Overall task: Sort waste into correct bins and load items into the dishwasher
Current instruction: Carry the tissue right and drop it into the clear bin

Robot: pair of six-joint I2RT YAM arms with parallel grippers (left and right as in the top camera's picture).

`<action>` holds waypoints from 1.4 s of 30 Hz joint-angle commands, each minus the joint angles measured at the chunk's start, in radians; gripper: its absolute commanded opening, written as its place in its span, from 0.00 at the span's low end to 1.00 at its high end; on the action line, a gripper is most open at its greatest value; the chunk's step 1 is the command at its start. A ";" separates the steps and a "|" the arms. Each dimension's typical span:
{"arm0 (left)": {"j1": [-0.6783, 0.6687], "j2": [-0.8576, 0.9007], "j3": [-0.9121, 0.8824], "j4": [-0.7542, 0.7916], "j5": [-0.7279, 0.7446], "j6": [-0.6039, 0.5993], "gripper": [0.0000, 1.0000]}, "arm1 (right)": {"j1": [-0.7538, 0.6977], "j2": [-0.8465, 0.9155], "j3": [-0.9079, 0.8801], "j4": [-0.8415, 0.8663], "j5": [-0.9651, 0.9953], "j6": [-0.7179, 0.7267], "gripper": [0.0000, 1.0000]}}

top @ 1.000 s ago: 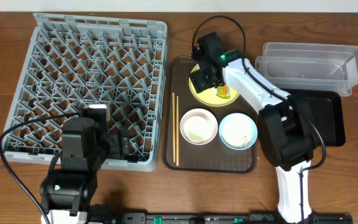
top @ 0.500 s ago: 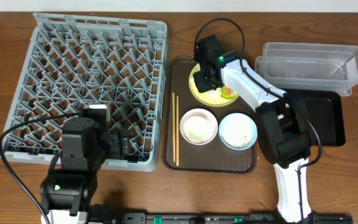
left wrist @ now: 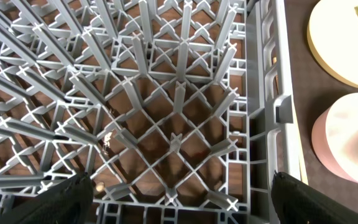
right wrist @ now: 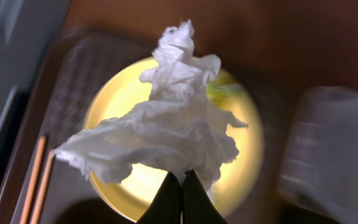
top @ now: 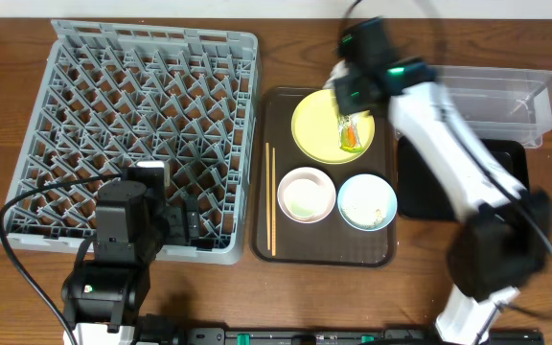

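Note:
My right gripper (right wrist: 182,186) is shut on crumpled white paper (right wrist: 166,130), holding it in the air above the round yellow plate (right wrist: 244,146). From overhead the right arm is blurred over the plate's (top: 314,129) far right side, and the yellow-green wrapper (top: 351,134) still lies on the plate. A pinkish-white bowl (top: 306,194), a light blue bowl (top: 367,201) holding white scraps, and the chopsticks (top: 270,196) rest on the brown tray (top: 281,105). My left gripper (left wrist: 182,202) is open over the grey dish rack's (left wrist: 179,124) near right corner, with nothing between its fingers.
The clear tub (top: 487,101) stands at the back right with the black tray (top: 511,177) in front of it. The dish rack (top: 142,125) fills the left half of the table. The left wrist view catches the plate (left wrist: 340,50) and pink bowl (left wrist: 350,140).
My right gripper closed on the white paper on the plate and lifted it up and to the right. The wrapper stayed on the plate. The left arm has not moved.

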 commanded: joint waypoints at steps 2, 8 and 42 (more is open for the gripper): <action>0.004 -0.001 0.023 -0.002 -0.002 -0.013 0.92 | -0.106 -0.084 0.005 -0.059 0.161 0.072 0.01; 0.004 -0.001 0.023 -0.002 -0.002 -0.013 0.92 | -0.264 -0.077 -0.005 -0.104 0.138 0.121 0.01; 0.004 -0.001 0.023 -0.010 -0.002 -0.013 0.92 | 0.023 0.121 -0.025 -0.064 -0.024 0.133 0.72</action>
